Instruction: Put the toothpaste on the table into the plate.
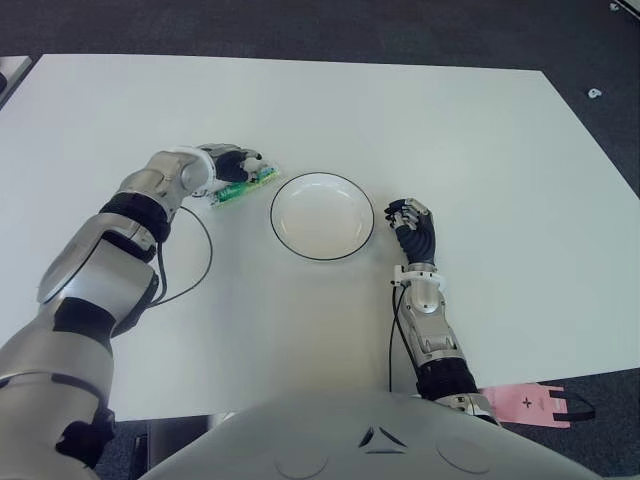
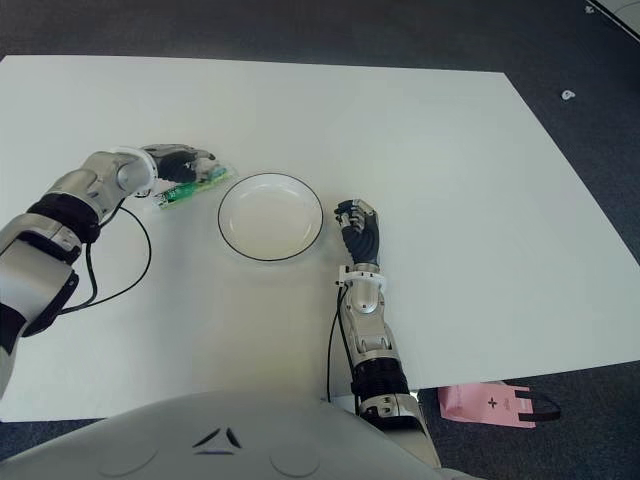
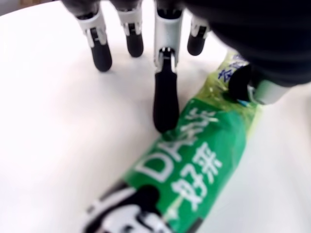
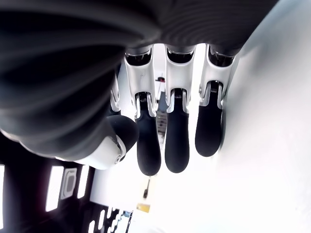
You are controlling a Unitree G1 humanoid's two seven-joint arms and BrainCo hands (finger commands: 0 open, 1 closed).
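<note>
Left wrist view gives me the clearest read: my left hand [image 3: 160, 63] is over the green toothpaste [image 3: 194, 165], fingers stretched out and spread, one fingertip [image 3: 164, 116] pressing at the tube's edge and the thumb on its far side. Nothing is closed round it yet, so I judge this as the reach settling into a grasp, not a hold.

From the head camera, the toothpaste [image 1: 243, 187] lies flat on the white table [image 1: 480, 130], just beside the plate [image 1: 285, 235] on its left, angled with one end pointing toward the rim. It is not in the plate, which holds nothing. The tube lying flat is why the hand comes at it low and from the side, I reckon: fingers need to straddle it across the width to pinch.

My left arm is extended forward with the elbow out and the wrist turned inward toward the plate. My right hand [image 1: 412, 228] shows just right of the plate, fingers loosely curled and holding nothing; I cannot tell whether it touches the table.
</note>
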